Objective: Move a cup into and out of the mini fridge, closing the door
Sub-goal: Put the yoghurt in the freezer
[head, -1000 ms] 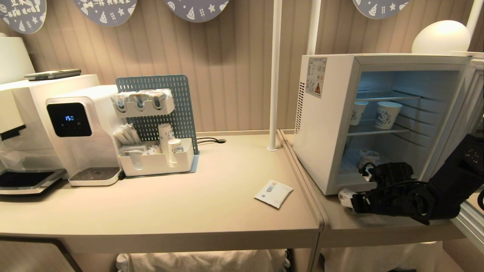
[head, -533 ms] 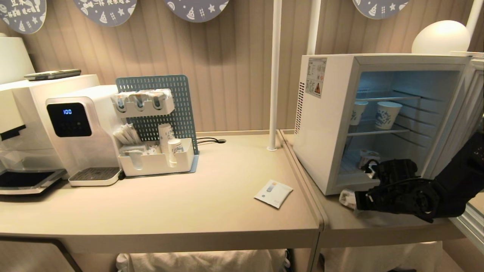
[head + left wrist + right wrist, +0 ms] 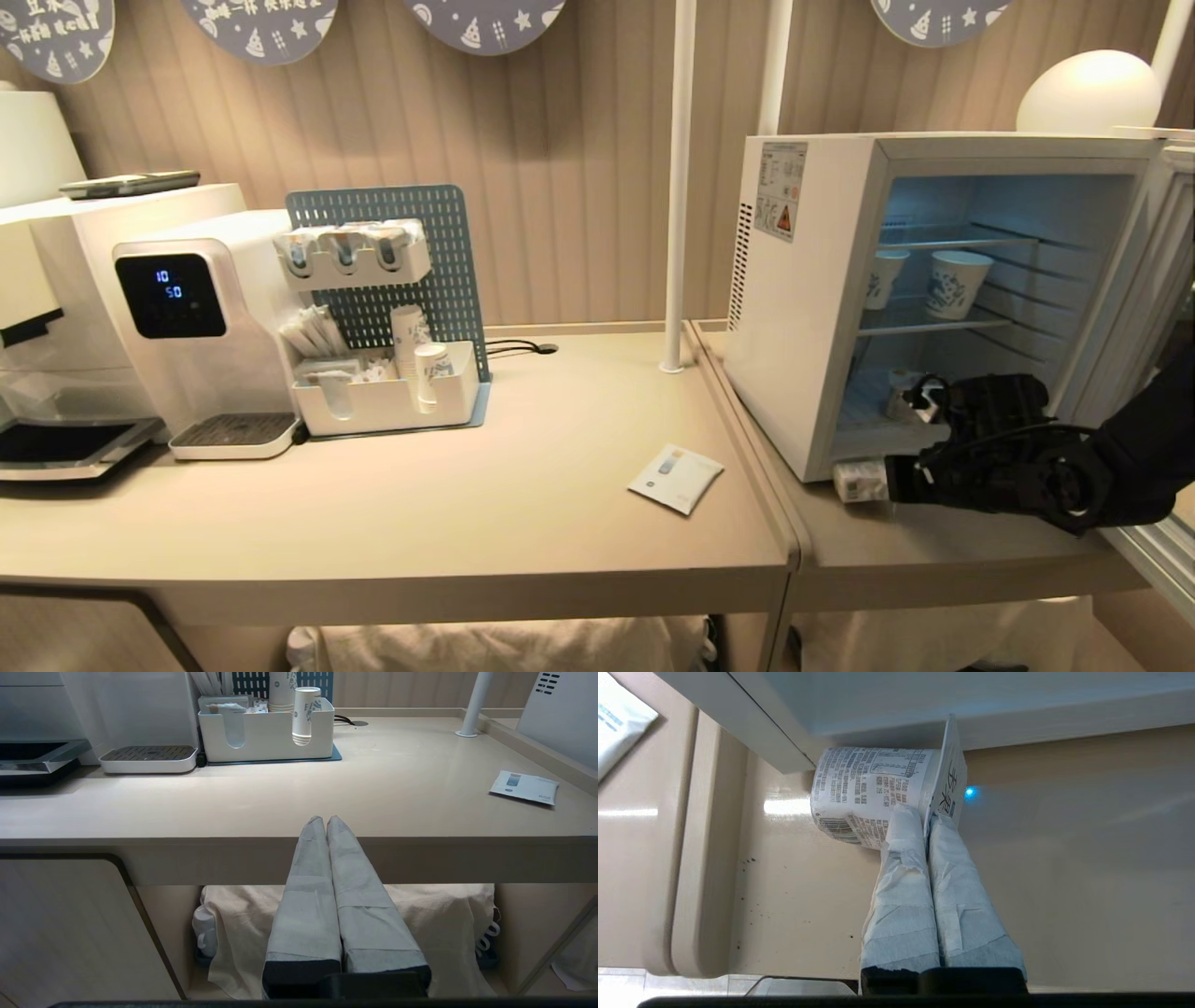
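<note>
White-taped right end effector [image 3: 927, 812] pinches the cup [image 3: 868, 793] by its lid rim at the worktop's [image 3: 934, 560] edge before the mini fridge [image 3: 812, 299]; next, lift it inside.

Warm, even room light covers the beige counter [image 3: 523, 485], and soft shadows lie under the things on it. The mini fridge [image 3: 812, 308] glows cool blue-white from within. A round lamp [image 3: 1088, 91] above it shines brightly, nearly blown out. The right wrist view shows glare streaks and a small blue light spot on the glossy surface. Straight lines bow toward the head view's edges.
</note>
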